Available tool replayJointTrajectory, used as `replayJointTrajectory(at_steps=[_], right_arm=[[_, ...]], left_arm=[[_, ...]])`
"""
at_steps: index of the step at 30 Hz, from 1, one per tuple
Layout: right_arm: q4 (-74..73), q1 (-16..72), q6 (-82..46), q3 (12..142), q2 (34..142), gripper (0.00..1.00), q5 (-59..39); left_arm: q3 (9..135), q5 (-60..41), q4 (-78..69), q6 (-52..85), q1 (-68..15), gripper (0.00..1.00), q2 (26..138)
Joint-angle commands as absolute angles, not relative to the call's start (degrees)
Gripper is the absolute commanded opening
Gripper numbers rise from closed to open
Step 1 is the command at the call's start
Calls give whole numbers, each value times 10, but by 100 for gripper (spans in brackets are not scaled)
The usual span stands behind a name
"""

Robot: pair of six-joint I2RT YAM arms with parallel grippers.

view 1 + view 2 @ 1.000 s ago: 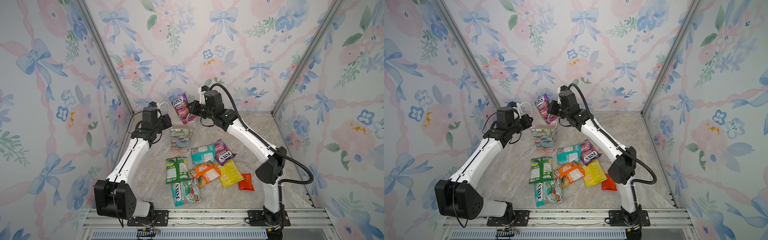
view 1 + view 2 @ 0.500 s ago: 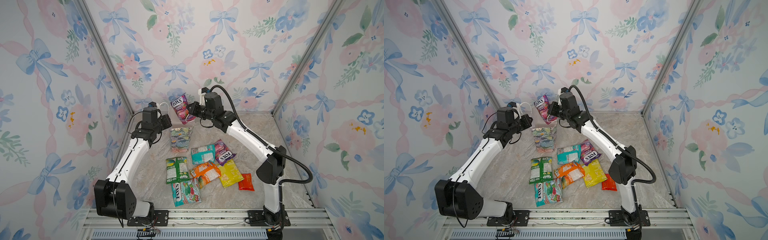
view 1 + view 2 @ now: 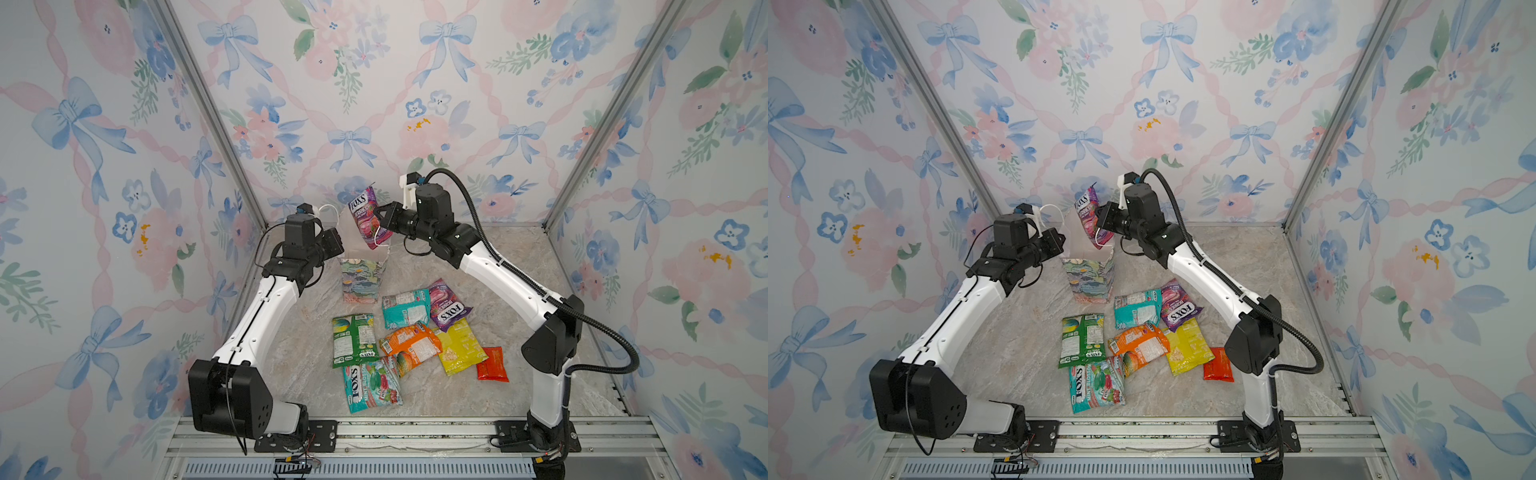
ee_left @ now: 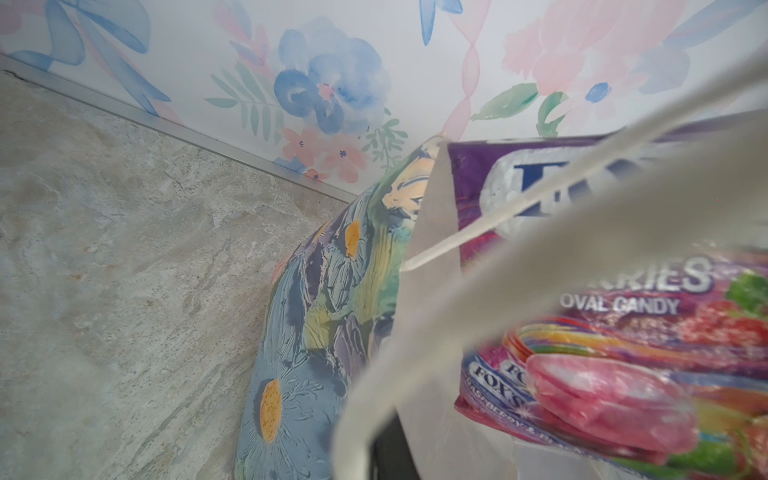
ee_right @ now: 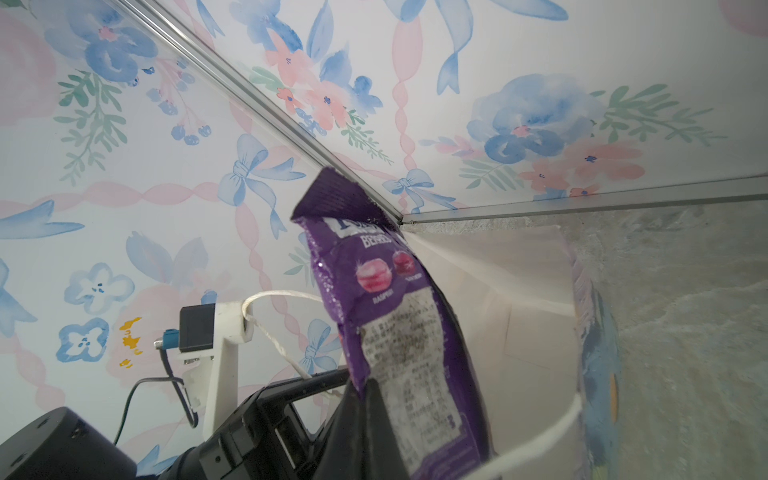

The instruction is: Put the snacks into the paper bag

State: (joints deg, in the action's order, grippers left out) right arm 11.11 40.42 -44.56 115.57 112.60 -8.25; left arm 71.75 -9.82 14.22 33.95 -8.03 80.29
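In both top views, a small upright paper bag [image 3: 360, 279] [image 3: 1090, 280], painted blue, green and pink outside and white inside, stood at the centre of the frame. It rested on a beige marble-patterned floor [image 3: 498, 257].

The right gripper [image 3: 381, 217] [image 3: 1103, 220] reached in from the right. Its black jaws were clamped on one edge of a glossy purple FOX'S berries pouch [image 3: 365, 214] [image 3: 1087, 212]. This pouch hung tilted over the bag's open mouth, with its top well above the rim. Whether its lower end had passed inside the rim could not be told.

In the right wrist view, a dark finger [image 5: 361, 424] pinched the pouch [image 5: 395, 332] at the lower centre of the frame. The bag's white inside [image 5: 532, 299] lay directly behind it.

The left gripper [image 3: 334, 245] [image 3: 1059, 245] came in from the left and met the bag's left rim with its jaws together. In the left wrist view, the bag's white wall [image 4: 436, 365] ran blurred down to the dark jaw at the bottom edge, so the jaws were closed on that wall. In the right wrist view, a white cord handle [image 5: 276, 296] was looped over the left arm's white camera mount [image 5: 226, 332].

Seven more glossy flat pouches lay clustered in the lower centre of a top view, below the bag and apart from both grippers:
- a teal pouch [image 3: 405, 308]
- a second purple FOX'S pouch [image 3: 451, 311]
- a green pouch [image 3: 353, 340]
- an orange pouch [image 3: 411, 343]
- a yellow pouch [image 3: 461, 352]
- a small red pouch [image 3: 493, 364]
- a teal FOX'S mint pouch [image 3: 372, 384]
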Motion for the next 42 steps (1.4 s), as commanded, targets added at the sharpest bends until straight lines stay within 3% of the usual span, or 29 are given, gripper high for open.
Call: replayJointTrajectory(at_steps=[1, 28, 31, 35, 42], right_arm=[[68, 404, -446, 1141, 1087, 0, -89], [73, 424, -490, 1155, 1145, 0, -84], [78, 422, -489, 1167, 1150, 13, -89], [82, 416, -485, 1176, 1150, 47, -95], [94, 404, -460, 1180, 1131, 70, -108]], left_arm=[[709, -95, 127, 348, -82, 0, 794], [715, -116, 126, 342, -81, 0, 800], [715, -120, 127, 341, -79, 0, 802], [716, -128, 127, 339, -76, 0, 804], [722, -147, 127, 332, -68, 0, 810]])
